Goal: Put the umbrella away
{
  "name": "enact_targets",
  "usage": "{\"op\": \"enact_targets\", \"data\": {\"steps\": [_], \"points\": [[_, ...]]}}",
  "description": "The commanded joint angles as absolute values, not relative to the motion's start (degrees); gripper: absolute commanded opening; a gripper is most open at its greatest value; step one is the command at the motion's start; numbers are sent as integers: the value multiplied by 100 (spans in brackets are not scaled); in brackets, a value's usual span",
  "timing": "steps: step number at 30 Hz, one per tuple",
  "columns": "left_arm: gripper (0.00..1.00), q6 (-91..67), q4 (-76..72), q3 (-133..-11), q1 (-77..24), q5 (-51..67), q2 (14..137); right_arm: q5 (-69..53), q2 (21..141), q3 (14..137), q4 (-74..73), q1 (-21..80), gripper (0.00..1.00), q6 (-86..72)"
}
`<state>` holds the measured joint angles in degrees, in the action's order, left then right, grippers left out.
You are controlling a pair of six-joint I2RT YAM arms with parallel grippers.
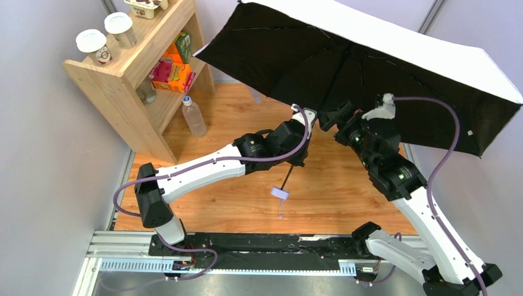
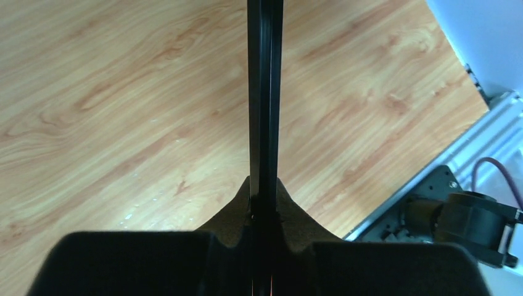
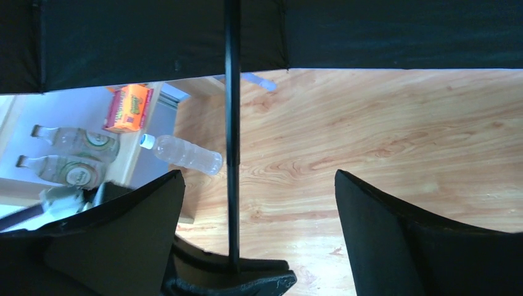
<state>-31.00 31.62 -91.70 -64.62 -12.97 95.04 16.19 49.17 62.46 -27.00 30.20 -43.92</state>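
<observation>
The umbrella (image 1: 395,52) is open, its canopy white outside and black underneath, spread over the back right of the floor. Its thin dark shaft (image 1: 288,177) slants down to a small pale handle (image 1: 279,193) that hangs above the floor. My left gripper (image 1: 296,159) is shut on the shaft, which in the left wrist view runs straight up from between the closed fingertips (image 2: 264,185). My right gripper (image 1: 336,117) is open under the canopy. In the right wrist view (image 3: 259,176) the shaft (image 3: 232,123) stands between its fingers, nearer the left one, touching neither.
A wooden shelf unit (image 1: 117,71) stands at the back left with cups on top and snack boxes (image 1: 172,74) inside. A clear bottle (image 1: 193,116) stands on the wooden floor beside it. A metal rail (image 1: 247,246) runs along the near edge.
</observation>
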Motion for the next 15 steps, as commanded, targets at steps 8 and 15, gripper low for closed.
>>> {"op": "enact_targets", "data": {"steps": [8, 15], "points": [[0, -2672, 3858, -10063, -7031, -3031, 9914, 1978, 6195, 7144, -2760, 3032, 75, -4140], [0, -2663, 3586, -9721, -7040, -2865, 9546, 1179, 6644, 7304, -2005, 2892, 44, -4315]]}}
